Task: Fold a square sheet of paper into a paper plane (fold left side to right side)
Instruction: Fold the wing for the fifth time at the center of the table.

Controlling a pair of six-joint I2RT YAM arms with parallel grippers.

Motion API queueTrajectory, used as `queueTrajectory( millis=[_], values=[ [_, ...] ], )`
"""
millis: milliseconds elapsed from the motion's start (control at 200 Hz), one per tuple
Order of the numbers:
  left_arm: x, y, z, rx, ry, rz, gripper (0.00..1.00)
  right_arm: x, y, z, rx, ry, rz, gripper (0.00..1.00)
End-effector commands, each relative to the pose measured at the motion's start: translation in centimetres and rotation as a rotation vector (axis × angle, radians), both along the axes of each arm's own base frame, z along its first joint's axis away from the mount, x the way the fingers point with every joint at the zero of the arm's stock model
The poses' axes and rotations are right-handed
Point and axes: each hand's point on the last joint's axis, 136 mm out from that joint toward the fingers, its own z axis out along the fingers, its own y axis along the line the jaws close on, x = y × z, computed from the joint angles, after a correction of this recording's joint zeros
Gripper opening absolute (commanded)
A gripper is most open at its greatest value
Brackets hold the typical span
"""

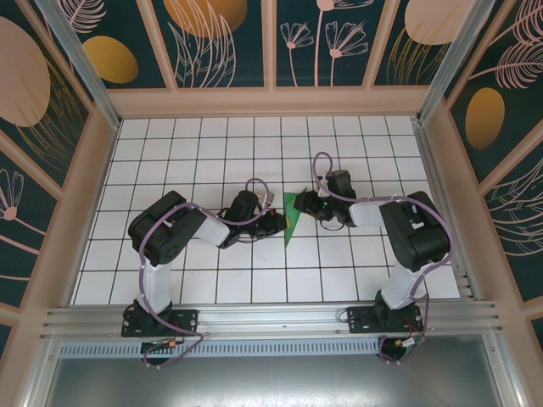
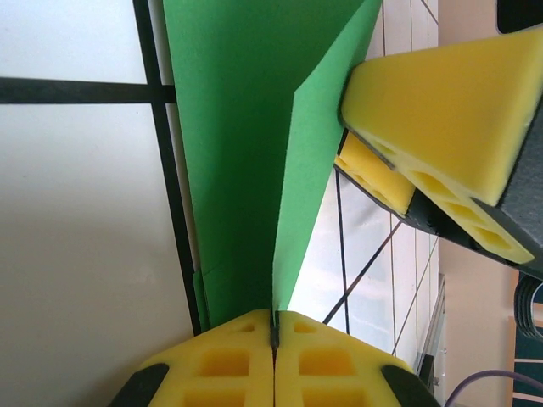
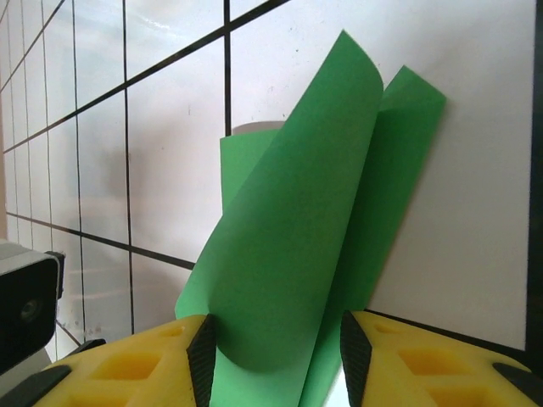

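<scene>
White tiles with black lines cover the bench. Tall walls painted with big flowers and leaves stand around it. Two arms reach in from the near edge, the left arm and the right arm, and they meet near the middle of the bench. Between them lies the green sheet of paper, part folded into a long pointed shape. One layer lies flat on the tiles and one flap stands up from it.

The left fingers are pressed together and pinch the edge of that flap. This grip seems meant to hold the flap up so it can be laid over to the other side. The right fingers are spread apart. The curled part of the paper sits between them and is not squashed flat. They look ready to steady the sheet or press the crease.

Both wrists are very near each other, so they could bump. Purple cables loop over the arms, just beside the paper.
</scene>
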Motion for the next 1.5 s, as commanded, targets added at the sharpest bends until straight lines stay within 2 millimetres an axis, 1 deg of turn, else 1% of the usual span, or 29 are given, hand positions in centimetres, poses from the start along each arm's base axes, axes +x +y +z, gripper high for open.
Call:
queueTrajectory(
  millis=[0, 215, 285, 405, 621, 691, 901, 1001, 1271, 1361, 1496],
  values=[
    [0.8, -0.1, 1.1, -0.009, -0.050, -0.003, 0.14, -0.3, -0.2, -1.7, -0.043, 0.061, -0.010, 0.46],
    [1.8, 0.4, 2.6, -0.005, -0.082, 0.006, 0.25, -0.7, -0.5, -2.5, -0.063, 0.086, -0.010, 0.45],
    [2.1, 0.5, 2.8, -0.008, -0.085, 0.007, 0.28, -0.8, -0.4, -2.6, -0.062, 0.092, -0.007, 0.45],
    [2.5, 0.6, 2.5, -0.013, -0.077, 0.005, 0.30, -0.8, -0.4, -2.6, -0.059, 0.091, -0.006, 0.45],
    [3.1, -0.3, 2.4, -0.028, -0.075, -0.013, 0.31, -1.0, -0.4, -2.7, -0.061, 0.095, -0.002, 0.45],
    [3.5, -0.4, 2.3, -0.026, -0.076, -0.012, 0.29, -1.0, -0.4, -2.6, -0.062, 0.094, -0.001, 0.45],
    [3.9, 0.0, 0.9, 0.039, -0.069, 0.004, 0.12, -1.0, -0.4, -2.5, -0.061, 0.092, 0.001, 0.45],
    [4.1, 0.3, 0.7, 0.061, -0.076, 0.011, 0.07, -1.1, -0.4, -2.5, -0.063, 0.091, 0.004, 0.45],
    [4.4, 0.4, -0.4, 0.103, -0.090, -0.001, 0.04, -1.1, -0.3, -2.2, -0.058, 0.077, 0.012, 0.46],
    [4.4, 0.5, -0.7, 0.114, -0.093, -0.003, 0.04, -1.0, -0.4, -1.8, -0.060, 0.059, 0.014, 0.46],
    [4.4, 0.8, -1.5, 0.131, -0.084, -0.002, 0.04, -0.6, -0.7, -0.3, -0.067, 0.013, 0.006, 0.47]
  ],
)
